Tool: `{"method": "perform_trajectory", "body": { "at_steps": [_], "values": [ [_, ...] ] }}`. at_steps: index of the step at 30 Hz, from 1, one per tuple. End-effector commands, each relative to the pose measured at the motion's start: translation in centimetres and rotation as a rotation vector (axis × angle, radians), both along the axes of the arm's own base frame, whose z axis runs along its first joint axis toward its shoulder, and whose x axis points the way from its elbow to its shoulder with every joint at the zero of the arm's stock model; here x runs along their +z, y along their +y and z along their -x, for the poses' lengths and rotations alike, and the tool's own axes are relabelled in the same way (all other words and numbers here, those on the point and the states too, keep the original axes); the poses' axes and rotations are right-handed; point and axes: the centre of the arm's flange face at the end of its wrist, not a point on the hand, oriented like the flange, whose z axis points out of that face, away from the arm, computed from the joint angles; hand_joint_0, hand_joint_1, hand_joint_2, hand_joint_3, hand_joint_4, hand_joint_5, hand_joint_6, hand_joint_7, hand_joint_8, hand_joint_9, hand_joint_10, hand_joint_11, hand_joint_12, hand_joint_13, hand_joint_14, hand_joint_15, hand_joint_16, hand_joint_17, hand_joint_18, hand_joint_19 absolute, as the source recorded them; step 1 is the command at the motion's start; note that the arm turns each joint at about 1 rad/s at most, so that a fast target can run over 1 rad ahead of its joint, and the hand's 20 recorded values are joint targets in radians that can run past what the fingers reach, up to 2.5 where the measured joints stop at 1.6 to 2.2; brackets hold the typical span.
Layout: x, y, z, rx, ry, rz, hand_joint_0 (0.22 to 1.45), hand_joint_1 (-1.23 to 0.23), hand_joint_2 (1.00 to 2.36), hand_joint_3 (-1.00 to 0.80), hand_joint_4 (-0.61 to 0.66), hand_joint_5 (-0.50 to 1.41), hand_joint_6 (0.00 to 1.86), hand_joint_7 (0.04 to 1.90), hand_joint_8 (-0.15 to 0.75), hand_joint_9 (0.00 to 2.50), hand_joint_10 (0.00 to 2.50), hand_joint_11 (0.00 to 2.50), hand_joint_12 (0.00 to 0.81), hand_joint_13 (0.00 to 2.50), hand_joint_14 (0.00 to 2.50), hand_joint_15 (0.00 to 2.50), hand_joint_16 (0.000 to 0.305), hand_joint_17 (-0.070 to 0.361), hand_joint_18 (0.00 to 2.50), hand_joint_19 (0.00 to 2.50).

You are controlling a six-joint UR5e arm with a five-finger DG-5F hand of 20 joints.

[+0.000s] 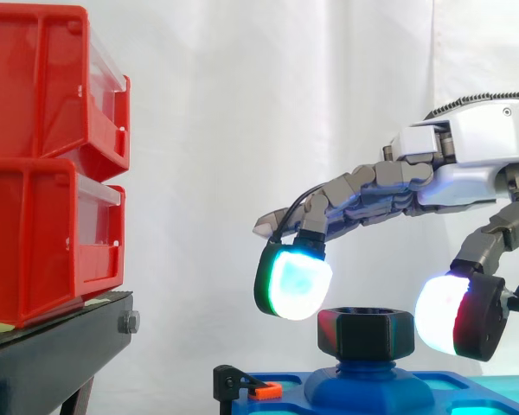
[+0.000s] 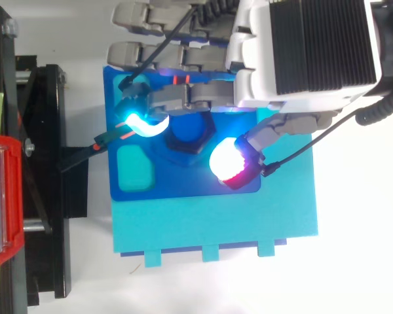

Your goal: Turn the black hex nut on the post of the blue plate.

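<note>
From the side, the hand (image 1: 476, 147) reached in level from the right. Its grey, segmented fingers were spread wide and closed on nothing. One thick, rounded pad (image 1: 296, 281) glowed cyan-white to the left of the black hex nut (image 1: 366, 333). The thumb's pad (image 1: 445, 313), white with a red edge, hung to the nut's right. Both sat slightly above the nut and apart from it. The nut was somewhat glossy and flat-faced, and it sat on the smooth domed post (image 1: 368, 389) of the blue plate. Glossy red bins (image 1: 43, 156) were stacked on a black stand (image 1: 52, 354) at the left, before a white curtain (image 1: 242, 104).

From above, the blue plate (image 2: 183, 186) was a flat rectangle lying on a larger turquoise slab (image 2: 216, 222). A rounded turquoise recess (image 2: 136, 169) lay near the plate's left edge. The nut sat around the blue post near the plate's middle, between the cyan pad and the thumb's pad.
</note>
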Motion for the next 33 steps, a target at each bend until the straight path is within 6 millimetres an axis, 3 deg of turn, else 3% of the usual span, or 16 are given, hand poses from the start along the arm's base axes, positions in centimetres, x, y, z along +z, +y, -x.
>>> {"method": "perform_trajectory", "body": {
  "at_steps": [1, 33],
  "values": [
    [-0.02, 0.00, 0.03, 0.000, 0.003, 0.000, 0.45, -0.75, 1.00, -0.50, 0.18, -0.25, 0.50, 0.83, 0.175, 0.16, 0.00, 0.07, 0.327, 0.11, 0.00, 0.00, 0.047, 0.107, 0.17, 0.17],
    [0.13, -0.43, -0.06, -0.006, -0.012, 0.000, 0.57, -0.77, 1.00, -0.50, 0.23, -0.20, 0.50, 0.95, 0.145, 0.18, 0.00, 0.09, 0.288, 0.10, 0.00, 0.00, 0.040, 0.090, 0.15, 0.19]
  ]
}}
